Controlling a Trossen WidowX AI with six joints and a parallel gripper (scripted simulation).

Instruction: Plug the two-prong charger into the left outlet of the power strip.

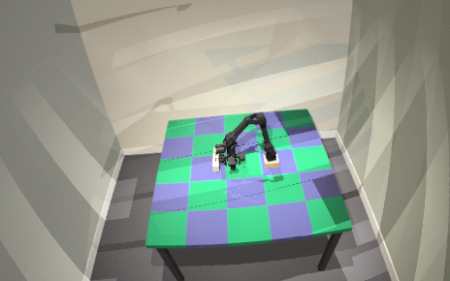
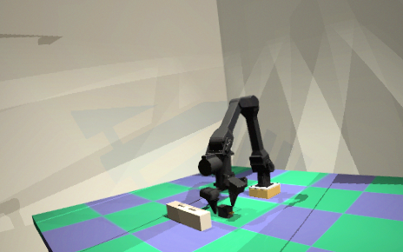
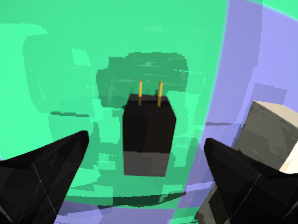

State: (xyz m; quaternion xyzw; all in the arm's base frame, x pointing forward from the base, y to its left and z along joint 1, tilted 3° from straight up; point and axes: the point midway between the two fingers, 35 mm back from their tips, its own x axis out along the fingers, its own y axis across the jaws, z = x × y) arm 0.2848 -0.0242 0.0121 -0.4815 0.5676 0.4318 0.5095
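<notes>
The black charger [image 2: 225, 211] [image 3: 148, 130] lies on the table, its two brass prongs [image 3: 150, 92] pointing toward the top of the wrist view. My gripper [image 2: 224, 208] [image 3: 147, 140] is open and empty. It is low over the charger, one finger on each side, with a gap to each in the wrist view. The white power strip [image 1: 215, 164] [image 2: 188, 216] [image 3: 268, 131] stands beside the charger, at the right in the wrist view. Dark slots show on its top in the exterior view. In the top view the arm's wrist makes the charger hard to tell.
The power strip's near part passes behind the right finger in the wrist view, close to that finger. The arm's base stands on an orange and white block [image 1: 272, 164] [image 2: 266, 191] at the right. The checkered table [image 1: 247, 228] [image 2: 352, 226] carries everything.
</notes>
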